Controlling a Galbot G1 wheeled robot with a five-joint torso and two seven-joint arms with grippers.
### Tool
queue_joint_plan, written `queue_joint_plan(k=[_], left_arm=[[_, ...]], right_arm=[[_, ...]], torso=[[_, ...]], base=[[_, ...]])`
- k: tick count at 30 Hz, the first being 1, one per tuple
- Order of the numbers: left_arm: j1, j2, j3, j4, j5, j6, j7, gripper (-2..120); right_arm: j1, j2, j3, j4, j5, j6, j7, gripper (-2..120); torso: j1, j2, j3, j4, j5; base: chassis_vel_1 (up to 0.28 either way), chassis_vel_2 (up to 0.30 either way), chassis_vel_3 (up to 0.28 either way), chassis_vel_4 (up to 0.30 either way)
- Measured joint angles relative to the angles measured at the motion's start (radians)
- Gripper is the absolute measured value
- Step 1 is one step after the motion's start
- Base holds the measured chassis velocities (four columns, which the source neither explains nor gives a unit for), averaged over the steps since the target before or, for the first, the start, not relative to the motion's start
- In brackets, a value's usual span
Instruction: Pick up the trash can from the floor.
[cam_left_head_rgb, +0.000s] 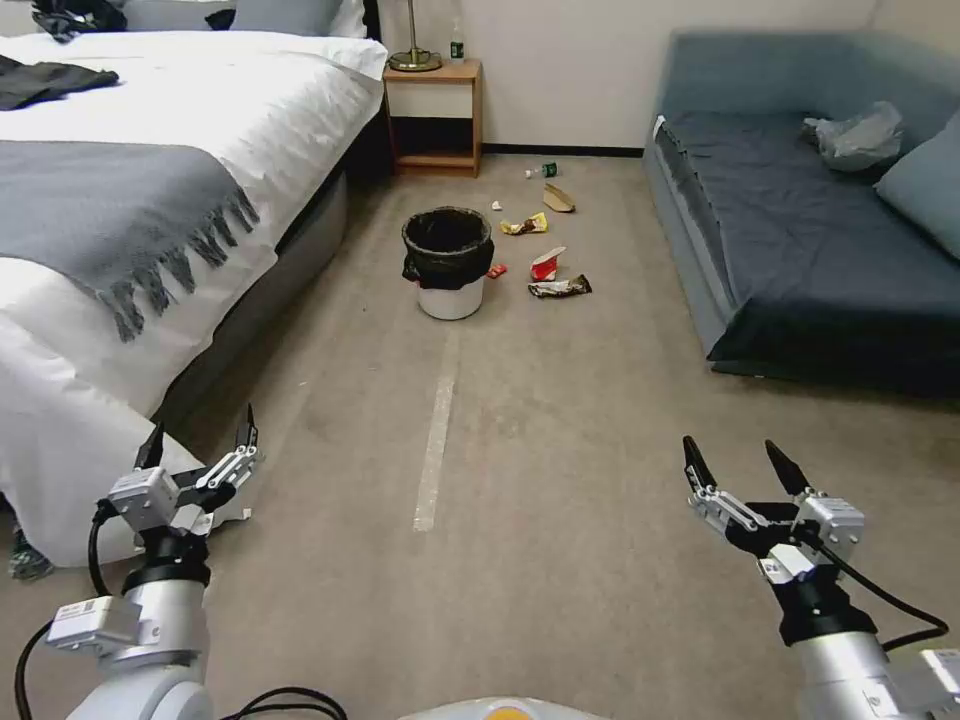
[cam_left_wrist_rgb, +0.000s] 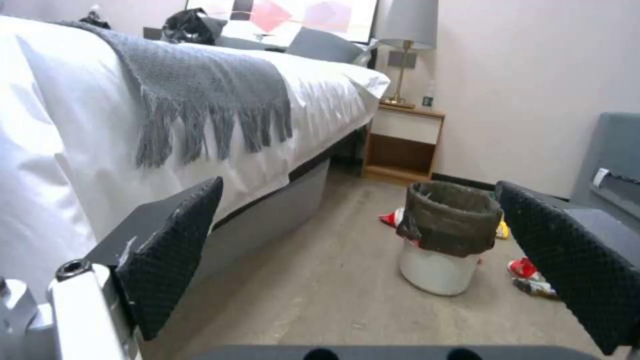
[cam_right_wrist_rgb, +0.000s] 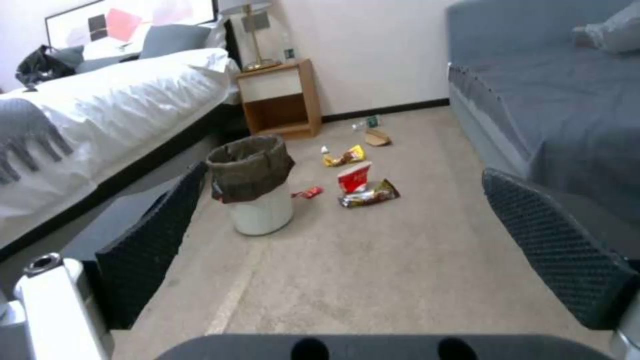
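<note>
Trash can (cam_left_head_rgb: 447, 262) upright on floor (cam_left_head_rgb: 560, 480), wrist views reveal lamp (cam_left_wrist_rgb: 405, 45)

White trash can (cam_left_head_rgb: 450, 298) with black liner on tan-grey floor (cam_left_head_rgb: 560, 450); grey fringed blanket (cam_left_head_rgb: 110, 215).

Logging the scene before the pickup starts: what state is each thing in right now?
trash can: upright on the floor, bag-lined, not held.
left hand: open, empty, short of the can.
right hand: open, empty, short of the can.
wrappers: scattered beside the can.
</note>
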Motion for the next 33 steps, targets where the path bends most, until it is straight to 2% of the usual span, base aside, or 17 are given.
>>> queue_joint_plan(k=[22, 33], left_arm=[[-0.003, -0.007, 0.0, -0.007, -0.009, 0.006, -0.004, 100], [-0.003, -0.012, 0.0, -0.006, -0.004, -0.017, 0.0, 100]], right_arm=[[-0.001, -0.013, 0.001, -0.006, -0.011, 0.004, -0.003, 100], [-0.008, -0.016, 0.003, -0.004, -0.01, 0.005, -0.003, 100]], torso=[[0.0, 0.0, 0.0, -0.0001, 0.0], [0.0, 0.0, 0.0, 0.0001, 0.0]], base=[[0.0, 0.0, 0.0, 0.0], [0.078, 0.068, 0.072, 0.072]])
